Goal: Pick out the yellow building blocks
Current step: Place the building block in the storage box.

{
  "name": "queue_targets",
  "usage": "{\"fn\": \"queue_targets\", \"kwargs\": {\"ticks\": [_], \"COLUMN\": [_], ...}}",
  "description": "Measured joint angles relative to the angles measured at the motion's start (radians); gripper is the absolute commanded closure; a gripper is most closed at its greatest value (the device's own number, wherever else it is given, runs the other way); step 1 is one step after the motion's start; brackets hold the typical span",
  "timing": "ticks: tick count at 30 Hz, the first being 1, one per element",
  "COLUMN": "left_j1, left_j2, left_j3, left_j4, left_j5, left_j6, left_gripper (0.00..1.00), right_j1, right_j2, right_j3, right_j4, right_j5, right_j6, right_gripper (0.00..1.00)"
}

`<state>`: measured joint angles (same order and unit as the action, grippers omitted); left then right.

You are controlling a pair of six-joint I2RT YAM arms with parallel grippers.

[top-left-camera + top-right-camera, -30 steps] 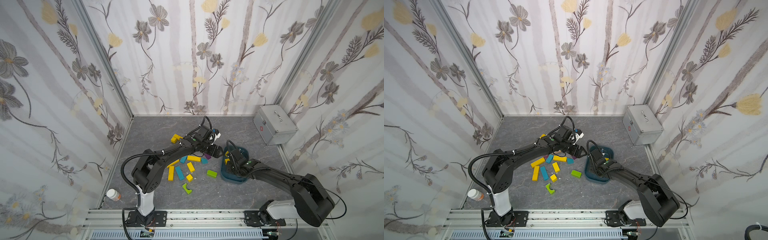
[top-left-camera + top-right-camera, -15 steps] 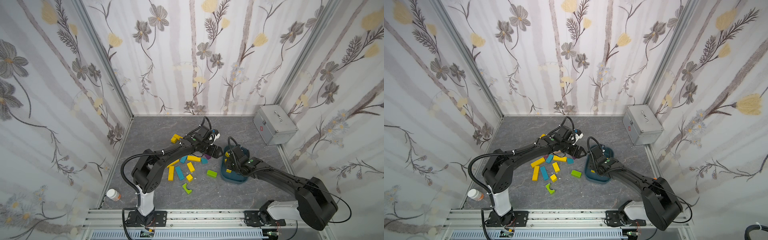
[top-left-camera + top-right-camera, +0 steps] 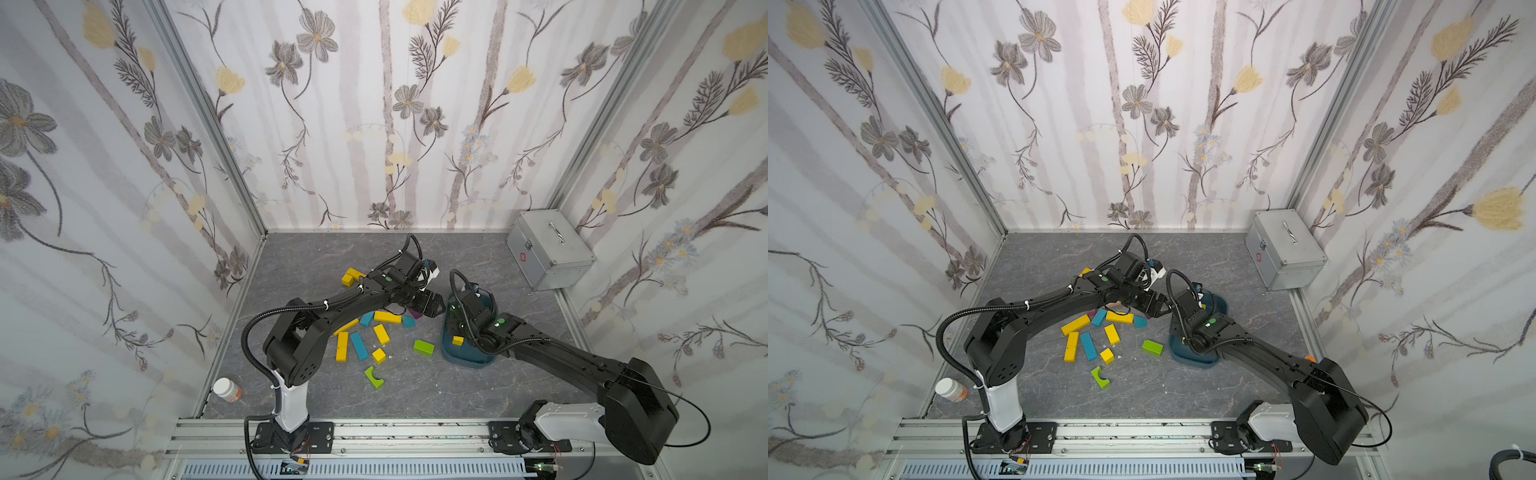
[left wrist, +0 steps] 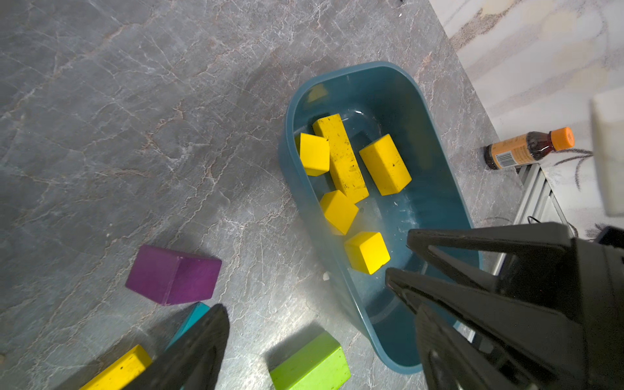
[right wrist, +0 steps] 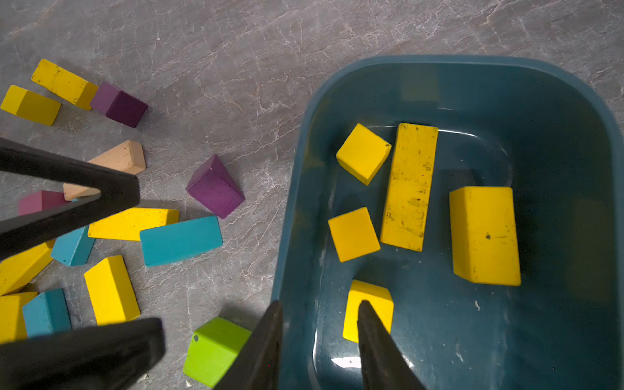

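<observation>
Now the right claw (image 5: pixel 320 304) hangs over the blue tub (image 5: pixel 439 60), on the side that faces the loose blocks. Its jaws are narrow with a small gap and, as far as we see, hold nothing; one finger is above the rim and the second above a yellow cube (image 5: pixel 371 293) inside. The left claw (image 4: pixel 304 293) stands wide and empty, low over the table (image 3: pixel 316 257), just beside the tub. Five of the yellow blocks (image 5: pixel 408 185) lie in the tub, and several more lie on the table among other colours. We judge that the two claws are very near one another, so a move of both at once could knock them together. If the right finger goes down, it could press the rim and tip or push the tub. A yellow bar (image 5: pixel 131 223) lies against a teal block (image 5: pixel 180 239), so wide jaws closing there could take both, or catch the pale wooden block (image 5: pixel 118 158) by mistake.
</observation>
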<state>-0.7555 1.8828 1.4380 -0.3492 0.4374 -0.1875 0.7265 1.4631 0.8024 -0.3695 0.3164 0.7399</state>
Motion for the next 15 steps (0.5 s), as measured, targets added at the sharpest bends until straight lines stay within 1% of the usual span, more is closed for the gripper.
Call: {"fn": "queue_targets", "kwargs": {"ticks": [6, 15], "left_j1": [0.002, 0.004], "left_j2": [-0.003, -0.021], "left_j3": [0.033, 0.037], "left_j4": [-0.019, -0.037], "left_j5": [-0.006, -0.03], "left_j6": [0.001, 0.0], "left_gripper": [0.13, 0.14], "right_j1": [0.026, 0.041], "right_j2": [0.005, 0.004], "right_j3": [0.022, 0.038], "right_j4": [0.014, 0.038], "right_j5": [0.003, 0.016], "right_j6": [-0.011, -0.043], "right_gripper": [0.65, 0.67]}}
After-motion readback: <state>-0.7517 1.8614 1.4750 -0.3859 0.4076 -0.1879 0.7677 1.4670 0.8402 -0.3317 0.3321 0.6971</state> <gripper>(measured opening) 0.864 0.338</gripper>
